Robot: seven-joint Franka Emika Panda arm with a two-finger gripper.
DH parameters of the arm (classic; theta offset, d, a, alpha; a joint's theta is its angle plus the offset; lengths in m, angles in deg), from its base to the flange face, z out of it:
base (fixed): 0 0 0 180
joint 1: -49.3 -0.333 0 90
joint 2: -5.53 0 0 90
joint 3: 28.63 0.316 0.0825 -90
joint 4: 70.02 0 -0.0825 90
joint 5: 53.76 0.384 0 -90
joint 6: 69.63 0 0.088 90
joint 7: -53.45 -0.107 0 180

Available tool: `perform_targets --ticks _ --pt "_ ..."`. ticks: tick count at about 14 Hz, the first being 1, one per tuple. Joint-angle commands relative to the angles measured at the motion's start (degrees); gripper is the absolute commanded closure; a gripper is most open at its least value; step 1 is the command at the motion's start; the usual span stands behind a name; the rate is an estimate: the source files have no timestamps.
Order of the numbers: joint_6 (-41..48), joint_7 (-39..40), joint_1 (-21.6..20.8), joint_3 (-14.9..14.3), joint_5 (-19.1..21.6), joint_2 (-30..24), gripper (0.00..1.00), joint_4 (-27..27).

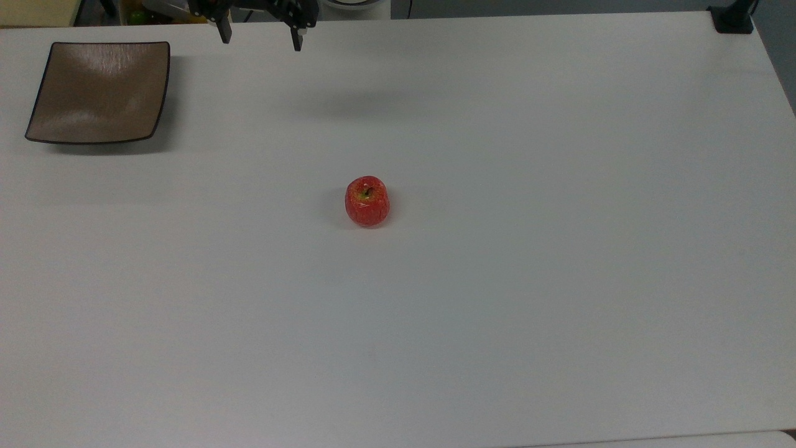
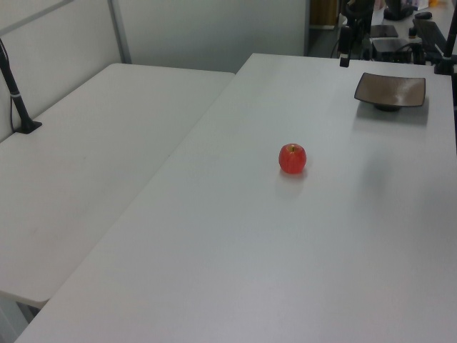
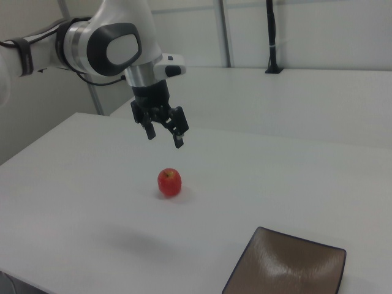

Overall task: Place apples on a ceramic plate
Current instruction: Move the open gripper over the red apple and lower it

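Note:
A small glossy red apple [image 1: 367, 201] [image 2: 292, 158] [image 3: 169, 182] with a yellow-green patch at its stem sits upright on the white table, near the middle. The square brown ceramic plate [image 1: 99, 92] [image 2: 391, 91] [image 3: 288, 267] lies empty at the top view's far left corner, well apart from the apple. My gripper [image 1: 261, 38] [image 3: 164, 138] hangs open in the air above the table's back edge, high over the surface, with nothing between its fingers. In the right view it hovers higher and nearer the camera than the apple.
The white table [image 1: 497, 280] stretches wide around the apple. A second white table [image 2: 93, 150] adjoins it on the left view's left, with a black stand [image 2: 18, 100] on it. A black clamp [image 1: 732, 18] sits at the top view's back right corner.

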Motion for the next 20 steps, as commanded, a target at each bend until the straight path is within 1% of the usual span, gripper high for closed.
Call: perform_targets --ticks 1,3,10,13,15,17,19,20 --pt "-1.24 1.54 -1.39 -0.54 1.31 -1.02 0.0 1.68" --pt "-1.24 1.54 -2.19 -0.62 1.31 -0.84 0.0 1.68" --pt "-1.77 0.57 -2.19 -0.53 1.4 -0.14 0.0 1.33" --pt "-2.47 -3.63 -2.45 -0.45 2.01 2.31 0.0 -0.16" --pt "-5.88 -7.85 -2.72 0.34 2.89 5.38 0.0 -1.47" --pt "-10.18 -7.69 -3.24 0.87 3.33 7.58 0.0 -1.57" --pt "-13.18 -7.87 -3.59 2.88 2.64 10.48 0.0 -1.66" --pt "-13.98 -7.95 -3.6 3.41 2.46 11.89 0.0 -2.18"
